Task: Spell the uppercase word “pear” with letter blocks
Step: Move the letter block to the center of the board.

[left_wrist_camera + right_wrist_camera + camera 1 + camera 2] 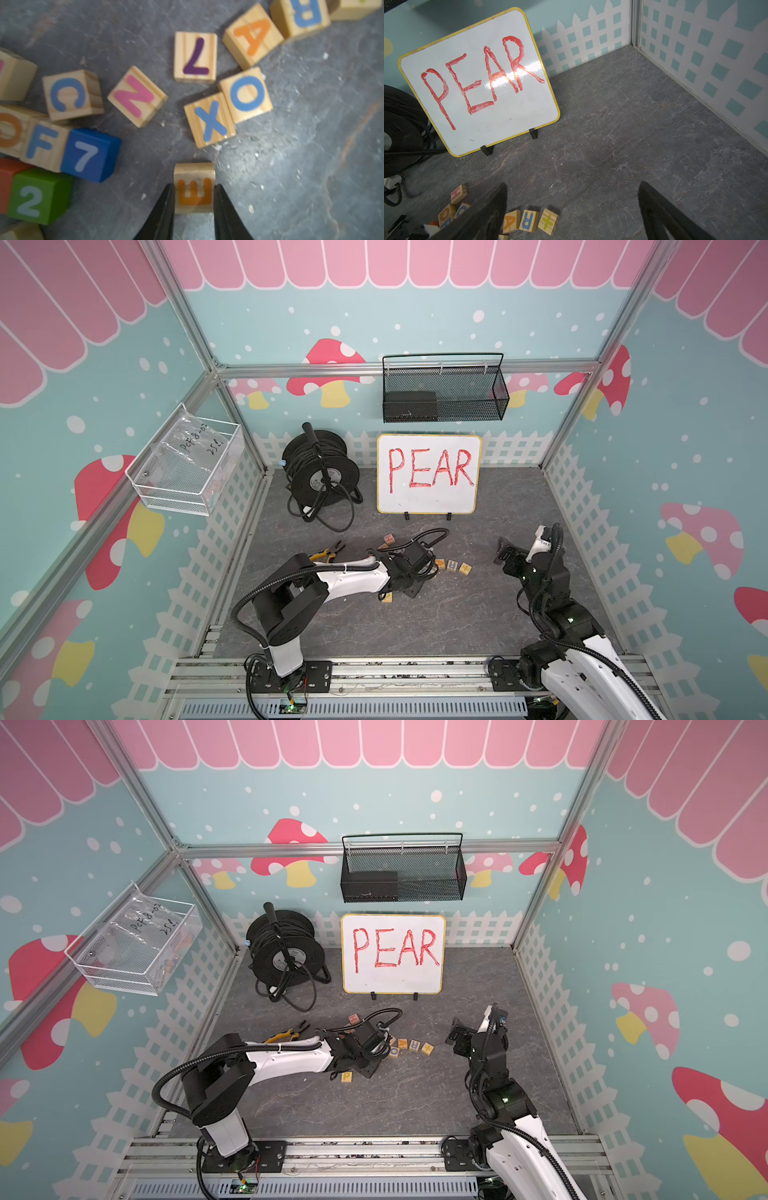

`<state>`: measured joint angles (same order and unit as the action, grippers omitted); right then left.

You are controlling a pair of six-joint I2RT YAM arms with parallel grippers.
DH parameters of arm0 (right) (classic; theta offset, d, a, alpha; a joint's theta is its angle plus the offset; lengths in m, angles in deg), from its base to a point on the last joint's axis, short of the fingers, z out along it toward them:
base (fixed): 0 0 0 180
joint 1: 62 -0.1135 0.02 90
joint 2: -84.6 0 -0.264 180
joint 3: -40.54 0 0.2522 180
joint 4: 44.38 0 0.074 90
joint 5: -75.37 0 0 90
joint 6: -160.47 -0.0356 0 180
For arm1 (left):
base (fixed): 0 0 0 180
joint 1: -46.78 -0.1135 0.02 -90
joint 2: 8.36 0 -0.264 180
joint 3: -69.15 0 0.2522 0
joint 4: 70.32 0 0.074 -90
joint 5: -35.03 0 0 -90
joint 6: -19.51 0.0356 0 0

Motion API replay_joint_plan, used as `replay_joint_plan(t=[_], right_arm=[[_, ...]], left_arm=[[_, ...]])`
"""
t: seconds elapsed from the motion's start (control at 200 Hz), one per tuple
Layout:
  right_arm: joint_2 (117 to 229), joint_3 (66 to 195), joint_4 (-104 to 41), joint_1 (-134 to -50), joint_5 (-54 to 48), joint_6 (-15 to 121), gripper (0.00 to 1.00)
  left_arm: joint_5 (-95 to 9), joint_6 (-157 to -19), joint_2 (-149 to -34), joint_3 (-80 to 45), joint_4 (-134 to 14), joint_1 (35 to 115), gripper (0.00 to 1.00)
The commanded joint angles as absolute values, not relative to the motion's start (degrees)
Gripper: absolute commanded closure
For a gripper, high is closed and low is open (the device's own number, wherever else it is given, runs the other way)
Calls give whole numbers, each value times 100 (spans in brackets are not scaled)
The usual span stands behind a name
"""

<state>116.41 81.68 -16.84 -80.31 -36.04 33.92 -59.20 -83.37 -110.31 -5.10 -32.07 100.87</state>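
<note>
Two baskets hang on the walls. The black mesh basket [469,402] holds one dark box [409,404] at one end. The white wire basket [166,493] holds one clear bag [195,448] with handwriting on it.

The left jaws are closed narrow on the E block [194,187], one black finger [164,207] pressed to each side. We cannot tell whether it is lifted off the bench [291,145]. The right jaws stand wide, their fingers [488,207] far apart, holding and touching nothing.

Just ahead of the left jaws lies the X block [209,120], touching the O block [246,94]. Farther ahead, past these, the A block [252,36] and the R block [301,16] sit side by side. The P block [346,1076] lies alone just beside the left jaws, on the side nearer the arm bases.

In the left wrist view we read nine wooden blocks: E, X, O, A, R, a purple 7 [195,57], N [137,95], C [72,94] and F [42,143], with a few more cut off at the edges. To one side of the jaws sit three painted cubes: a blue 7 cube [89,154], a green 2 cube [37,197] and a red cube [8,178]. The right wrist view adds one + block [548,221] next to R, and one H block [458,194]. One whiteboard [428,472] reading PEAR stands at the back wall.
</note>
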Motion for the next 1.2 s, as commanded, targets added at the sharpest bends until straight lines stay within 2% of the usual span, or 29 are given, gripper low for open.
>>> replay_joint_plan(t=[0.0,0.28,0.46,0.746,0.926,1.016,1.191], right_arm=[[11580,8094,-1608,-8004,-3690,3299,1],[11589,8094,-1606,-8006,-3661,3285,1],[11546,8094,-1597,-8003,-3643,3294,1],[11467,8060,-1601,-8004,-3624,3334,1],[11432,8056,-1696,-8002,-3532,3498,1],[11350,7980,-2224,-8006,-2810,3899,1],[11163,7545,-3580,-8004,-538,4535,1]], left_arm=[[-5362,-7850,-10887,-311,-2610,10233,68],[-5742,-7528,-10923,-453,-2214,10574,64],[-5929,-7976,-10665,-421,-2527,10576,42],[-6247,-9346,-9965,-406,-2775,10550,27],[-6070,-10942,-9948,-721,-2175,10264,27],[-5587,-11552,-9955,-723,-2059,10059,27],[-4861,-12361,-9968,-679,-2149,9921,26]])
